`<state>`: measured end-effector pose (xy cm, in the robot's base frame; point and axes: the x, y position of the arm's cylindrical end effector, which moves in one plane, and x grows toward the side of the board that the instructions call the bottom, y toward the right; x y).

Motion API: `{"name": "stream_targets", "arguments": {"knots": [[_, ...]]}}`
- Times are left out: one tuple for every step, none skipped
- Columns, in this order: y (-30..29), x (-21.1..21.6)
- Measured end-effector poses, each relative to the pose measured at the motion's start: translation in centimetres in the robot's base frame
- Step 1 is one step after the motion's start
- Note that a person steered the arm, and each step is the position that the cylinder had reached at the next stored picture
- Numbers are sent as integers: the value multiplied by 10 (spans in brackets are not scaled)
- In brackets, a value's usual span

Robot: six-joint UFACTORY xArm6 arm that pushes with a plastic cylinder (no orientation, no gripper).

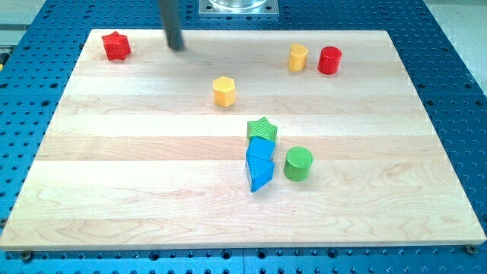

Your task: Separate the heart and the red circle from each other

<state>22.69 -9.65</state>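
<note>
A yellow heart block (297, 57) sits near the view's top right, with a red circle block (329, 59) just to its right across a narrow gap. My tip (176, 47) is at the top left of the board, far to the left of both. It lies between a red star (116, 46) on its left and the heart on its right, and touches no block.
A yellow hexagon (224, 91) lies left of centre. A green star (262, 129), a blue cube (260, 148) and a blue triangle (260, 176) form a tight column at centre. A green circle (298, 164) lies to their right. The wooden board (114, 183) rests on a blue perforated table.
</note>
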Motion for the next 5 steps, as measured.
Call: {"name": "stream_targets", "arguments": {"knots": [[105, 0], [221, 6], [344, 22], [358, 65], [260, 56]]}}
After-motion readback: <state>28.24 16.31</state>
